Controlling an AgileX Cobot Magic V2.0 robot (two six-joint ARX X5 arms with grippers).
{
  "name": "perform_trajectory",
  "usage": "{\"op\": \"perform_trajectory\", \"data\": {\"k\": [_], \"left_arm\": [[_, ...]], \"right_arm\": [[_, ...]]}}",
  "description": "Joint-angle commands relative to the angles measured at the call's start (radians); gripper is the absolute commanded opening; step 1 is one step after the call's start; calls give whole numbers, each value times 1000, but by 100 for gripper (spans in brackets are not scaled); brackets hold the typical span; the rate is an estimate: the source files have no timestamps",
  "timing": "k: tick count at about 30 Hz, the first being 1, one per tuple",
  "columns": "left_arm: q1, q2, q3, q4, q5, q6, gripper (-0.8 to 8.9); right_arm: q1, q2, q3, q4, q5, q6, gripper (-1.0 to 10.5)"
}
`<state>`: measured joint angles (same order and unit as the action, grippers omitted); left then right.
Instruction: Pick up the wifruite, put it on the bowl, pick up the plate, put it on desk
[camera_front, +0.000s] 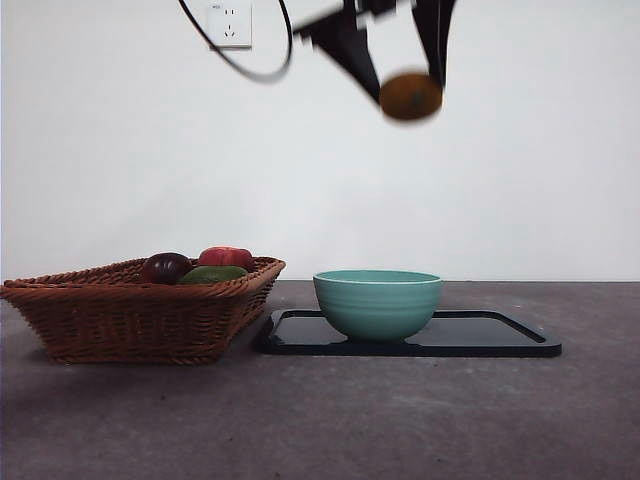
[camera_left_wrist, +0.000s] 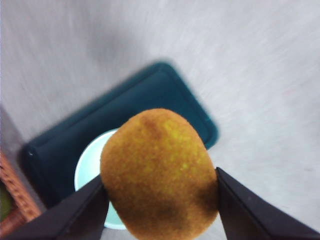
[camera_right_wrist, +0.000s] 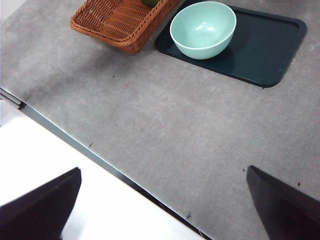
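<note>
Wifruite (camera_front: 410, 96) hangs pinched in the left gripper (camera_left_wrist: 160, 192), high above the bowl (camera_front: 378, 302). Dropped from there, it could bounce out. The right gripper (camera_right_wrist: 162, 200) waits spread.

No readable text, brand, number or sign in any view. Wall socket plate (camera_front: 230, 23) in front view carries tiny mark at upper corner, too small and blurred to read. Wifruite (camera_left_wrist: 159, 172), bowl (camera_front: 378, 303), tray (camera_right_wrist: 270, 47), basket (camera_front: 130, 315): no labels or print showing.
</note>
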<state>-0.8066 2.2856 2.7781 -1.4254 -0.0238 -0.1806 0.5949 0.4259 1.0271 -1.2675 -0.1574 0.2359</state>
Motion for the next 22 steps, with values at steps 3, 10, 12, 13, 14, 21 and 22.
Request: {"op": "perform_trajectory", "data": {"k": [3, 10, 12, 13, 14, 21, 22], "left_arm": [[-12, -111, -92, -64, -2, 12, 246], [13, -362, -479, -64, -6, 16, 246], [35, -418, -574, -64, -8, 10, 246], [47, -439, -609, -64, -9, 5, 246], [63, -461, -650, -64, -11, 0, 246], [163, -563, -913, -62, -124, -27, 246], [174, -567, -940, -57, -135, -27, 246]], "right_arm": [[7, 3, 13, 10, 1, 1, 553], [7, 3, 13, 11, 2, 0, 553], [7, 3, 13, 11, 2, 0, 553], [7, 3, 13, 11, 2, 0, 553], [7, 3, 13, 11, 2, 1, 553], [7, 3, 13, 11, 1, 18, 553], [7, 3, 13, 11, 1, 18, 553]]}}
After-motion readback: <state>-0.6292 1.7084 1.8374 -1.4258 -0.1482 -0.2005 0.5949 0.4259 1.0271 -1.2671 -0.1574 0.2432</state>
